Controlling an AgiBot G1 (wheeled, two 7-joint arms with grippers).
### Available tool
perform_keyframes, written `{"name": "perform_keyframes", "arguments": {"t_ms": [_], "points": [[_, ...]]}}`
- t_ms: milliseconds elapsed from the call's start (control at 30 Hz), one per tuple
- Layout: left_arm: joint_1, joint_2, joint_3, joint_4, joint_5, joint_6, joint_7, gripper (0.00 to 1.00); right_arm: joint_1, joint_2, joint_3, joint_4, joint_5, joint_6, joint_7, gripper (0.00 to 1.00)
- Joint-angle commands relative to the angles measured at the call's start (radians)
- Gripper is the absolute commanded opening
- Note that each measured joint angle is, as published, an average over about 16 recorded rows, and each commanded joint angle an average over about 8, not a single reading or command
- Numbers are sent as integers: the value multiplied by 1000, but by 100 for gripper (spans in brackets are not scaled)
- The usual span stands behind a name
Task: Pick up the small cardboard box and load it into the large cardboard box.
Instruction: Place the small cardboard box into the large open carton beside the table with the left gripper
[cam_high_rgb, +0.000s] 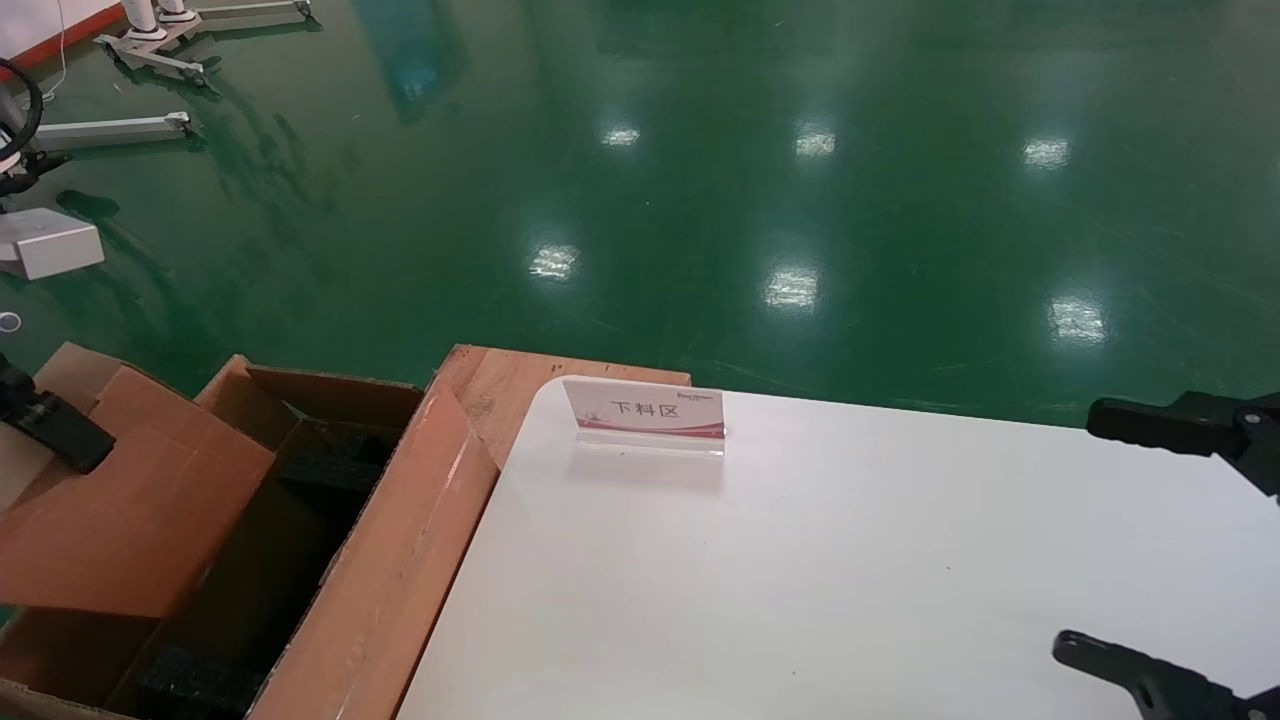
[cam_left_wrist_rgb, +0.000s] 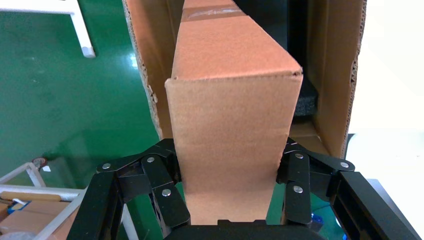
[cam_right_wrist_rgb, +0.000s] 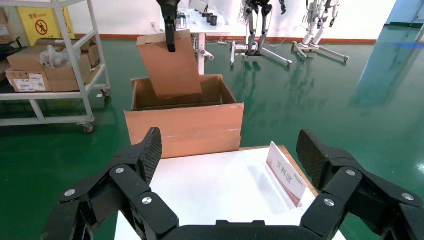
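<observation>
My left gripper (cam_high_rgb: 50, 430) is shut on the small cardboard box (cam_high_rgb: 130, 500). It holds the orange-brown box tilted over the open top of the large cardboard box (cam_high_rgb: 390, 560) at the far left. In the left wrist view the fingers (cam_left_wrist_rgb: 165, 170) clamp both sides of the small box (cam_left_wrist_rgb: 230, 115), with the large box's wall (cam_left_wrist_rgb: 332, 75) and black foam (cam_left_wrist_rgb: 306, 97) beyond. The right wrist view shows the small box (cam_right_wrist_rgb: 170, 65) partly down inside the large box (cam_right_wrist_rgb: 185, 125). My right gripper (cam_high_rgb: 1080, 535) is open and empty over the white table (cam_high_rgb: 850, 580) at the right.
A sign stand (cam_high_rgb: 645, 410) stands at the table's far edge, and it also shows in the right wrist view (cam_right_wrist_rgb: 285, 175). A wooden board (cam_high_rgb: 500, 385) lies between table and carton. A shelving cart (cam_right_wrist_rgb: 50, 65) and robot stands are on the green floor beyond.
</observation>
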Motion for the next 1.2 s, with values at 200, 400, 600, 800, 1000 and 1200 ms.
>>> {"name": "perform_keyframes", "arguments": {"t_ms": [200,400,600,800,1000,1200], "points": [[62,-5,23,44,-33,-12,24,0,0,0,0,0,0,0,0,100],[132,-7,27,87,-55,-26,40,0,0,0,-1,0,1,0,0,100],[204,1,23,132,-71,-49,60,0,0,0,-1,0,1,0,-1,100],[269,14,17,175,-85,-68,81,0,0,1,-1,0,1,1,-1,100],[312,30,8,219,-96,-83,98,0,0,1,-2,0,1,1,-1,100],[340,51,0,256,-104,-95,120,0,0,1,-2,0,2,1,-1,100]]}}
